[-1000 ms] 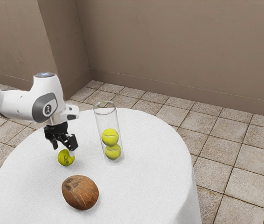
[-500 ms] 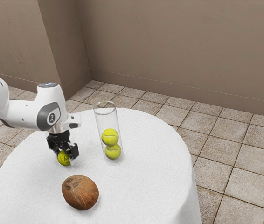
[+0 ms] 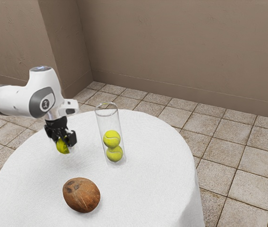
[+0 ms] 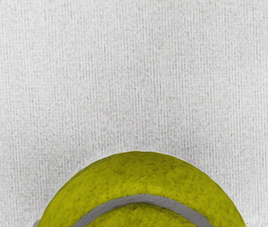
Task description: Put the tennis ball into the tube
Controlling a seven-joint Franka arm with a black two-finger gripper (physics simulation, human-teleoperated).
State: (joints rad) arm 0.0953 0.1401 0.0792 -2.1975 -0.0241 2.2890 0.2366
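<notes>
One ball (image 3: 62,146), pinched in the end effector (image 3: 64,141) above the surface (image 3: 148,189), beside and outside the upright tube (image 3: 106,121), itself containing two others (image 3: 111,139); grasp and lift apparently complete, carrying over, lining up and release outstanding.

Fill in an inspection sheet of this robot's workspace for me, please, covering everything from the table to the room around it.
Surface: round table under a white cloth.
Job's things: tennis ball in the gripper, seemingly just above the cloth; clear tube standing upright, two more balls stacked inside.
Clutter: one coconut, resting apart from the tube.
Gripper: closed on the ball from two sides.
Cables: nothing seen.
Surroundings: tiled floor, plain brown walls.
</notes>
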